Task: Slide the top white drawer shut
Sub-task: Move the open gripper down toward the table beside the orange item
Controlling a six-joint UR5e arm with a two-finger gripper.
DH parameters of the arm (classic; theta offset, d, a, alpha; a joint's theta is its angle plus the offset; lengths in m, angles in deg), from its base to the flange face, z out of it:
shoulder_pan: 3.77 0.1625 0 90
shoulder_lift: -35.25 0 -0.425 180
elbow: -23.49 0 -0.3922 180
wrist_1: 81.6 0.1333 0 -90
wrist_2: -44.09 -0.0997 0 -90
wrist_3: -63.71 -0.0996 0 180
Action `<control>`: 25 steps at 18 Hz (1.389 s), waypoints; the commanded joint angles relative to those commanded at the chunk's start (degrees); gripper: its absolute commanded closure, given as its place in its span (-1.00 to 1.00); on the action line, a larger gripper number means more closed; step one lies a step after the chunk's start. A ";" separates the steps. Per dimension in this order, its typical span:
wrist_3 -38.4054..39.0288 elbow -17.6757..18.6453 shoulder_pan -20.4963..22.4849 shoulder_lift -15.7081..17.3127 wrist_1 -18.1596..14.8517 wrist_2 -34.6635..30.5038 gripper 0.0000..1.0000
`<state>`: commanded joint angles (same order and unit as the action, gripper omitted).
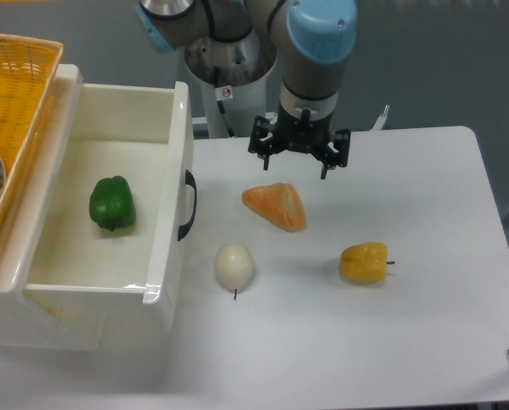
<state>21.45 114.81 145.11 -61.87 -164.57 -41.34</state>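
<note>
The top white drawer [109, 128] is glossy white, with a black handle [187, 205]. Inside it, the pepper [112, 203] is dark green. The basket [11, 102] is yellow. On the white table [408, 342], the wedge [277, 206] is orange, the round vegetable [235, 266] cream white, the small pepper [364, 261] yellow. The gripper [299, 154] is black and the arm's cap [321, 26] light blue.

Top white drawer [173, 171], glossy, pulled out, black handle on front, w/ green pepper inside

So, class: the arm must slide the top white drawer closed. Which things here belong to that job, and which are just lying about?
Belong to the job:
top white drawer
black handle
end effector

Just lying about:
green pepper
orange wedge
white onion
yellow pepper
wicker basket
</note>
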 joint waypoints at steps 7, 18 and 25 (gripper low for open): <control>-0.89 0.26 3.17 -1.06 0.00 3.08 -1.00; 0.61 3.34 1.95 -0.97 0.35 2.73 -1.00; 11.30 3.43 0.28 -2.20 6.48 -0.96 -1.00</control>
<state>32.74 118.24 145.39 -64.07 -158.08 -42.30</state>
